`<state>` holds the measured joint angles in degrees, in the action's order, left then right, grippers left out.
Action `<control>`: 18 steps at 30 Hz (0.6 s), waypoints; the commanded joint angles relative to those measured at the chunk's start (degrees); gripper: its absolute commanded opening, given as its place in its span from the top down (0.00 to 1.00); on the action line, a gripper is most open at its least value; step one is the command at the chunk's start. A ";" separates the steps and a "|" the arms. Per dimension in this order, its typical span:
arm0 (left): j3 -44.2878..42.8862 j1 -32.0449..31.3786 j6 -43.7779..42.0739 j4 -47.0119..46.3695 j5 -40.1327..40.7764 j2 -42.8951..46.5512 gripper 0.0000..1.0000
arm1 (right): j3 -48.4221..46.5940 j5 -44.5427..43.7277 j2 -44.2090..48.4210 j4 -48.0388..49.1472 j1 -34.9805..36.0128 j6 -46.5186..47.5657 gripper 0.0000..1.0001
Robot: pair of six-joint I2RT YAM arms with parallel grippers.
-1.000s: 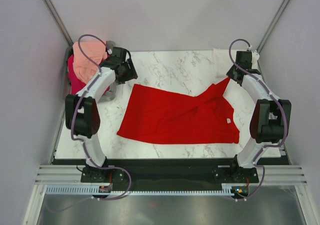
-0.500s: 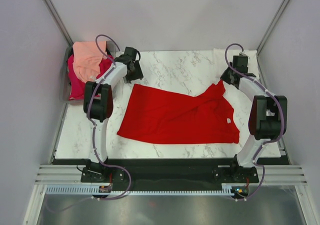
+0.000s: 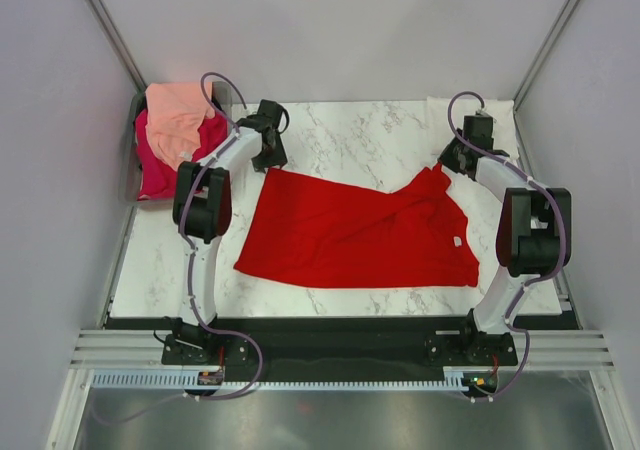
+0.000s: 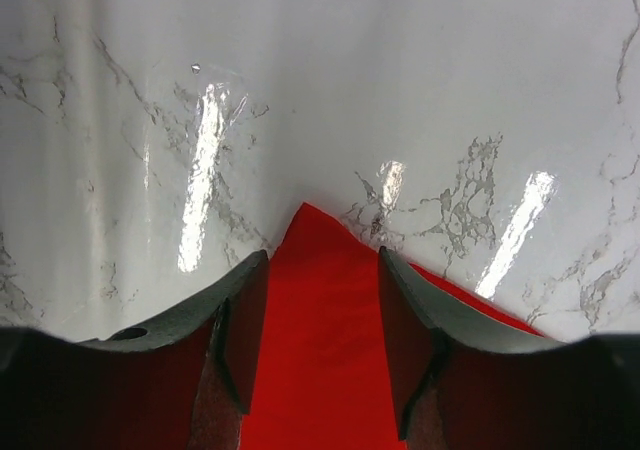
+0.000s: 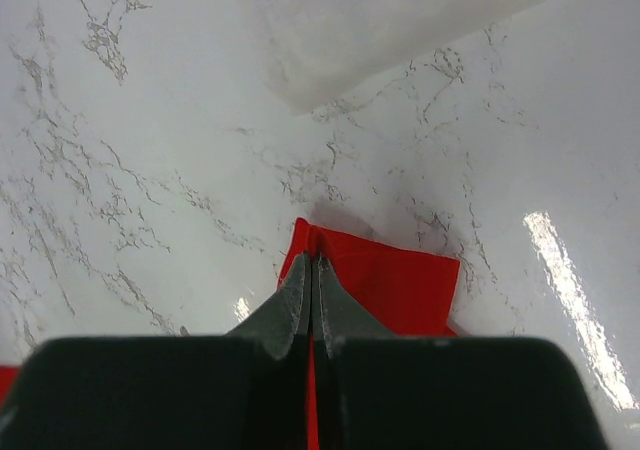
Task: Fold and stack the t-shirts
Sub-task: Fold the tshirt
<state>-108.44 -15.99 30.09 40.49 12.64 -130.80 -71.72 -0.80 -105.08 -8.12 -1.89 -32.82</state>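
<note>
Left hand (image 4: 322,260): fingers (image 4: 245,310) apart, straddling a pointed corner of the red t-shirt (image 4: 320,350). The cloth lies flat on the worktop (image 4: 330,90) between them, and no pinch shows. Right hand (image 5: 312,262): fingers (image 5: 295,305) pressed together, clamped on a folded edge of the red t-shirt (image 5: 400,285) at its far right corner. Fabric is gathered into a small ridge right at the tips.

From the top view, the left hand (image 3: 274,160) sits at the shirt's far left corner and the right hand (image 3: 447,162) at the far right one. The arms reach in from either side. The red t-shirt (image 3: 350,235) is spread across the middle of the marble worktop (image 3: 340,130) – mostly flat on its left half, rumpled with diagonal creases toward the right. A small white neck tag (image 3: 456,241) shows near its right edge.

Peach tee (image 3: 178,120) lies on top of the magenta-pink tee (image 3: 155,170), bunched at the far left corner, just behind the left arm. Cream-white tee (image 3: 445,110) lies at the far right corner, near the right hand – the right wrist view shows its pale edge (image 5: 400,40) beyond the fingers, apart from the red cloth.
</note>
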 commanded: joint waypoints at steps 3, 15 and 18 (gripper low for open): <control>-2.56 -0.01 0.59 -0.06 2.39 -3.05 0.47 | 0.53 0.71 -0.56 2.49 0.04 -0.32 1.00; -5.64 -0.01 1.20 -0.15 1.33 -5.52 0.73 | 0.80 2.99 -1.71 3.46 0.04 -0.40 1.00; -5.20 -0.09 1.47 -0.15 0.63 -4.64 0.82 | 0.80 3.43 -1.36 3.55 0.13 -0.49 1.00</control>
<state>-112.22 -15.84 30.13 41.45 13.80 -134.56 -71.00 1.72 -106.67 -6.59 -1.89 -32.82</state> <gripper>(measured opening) 0.199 0.009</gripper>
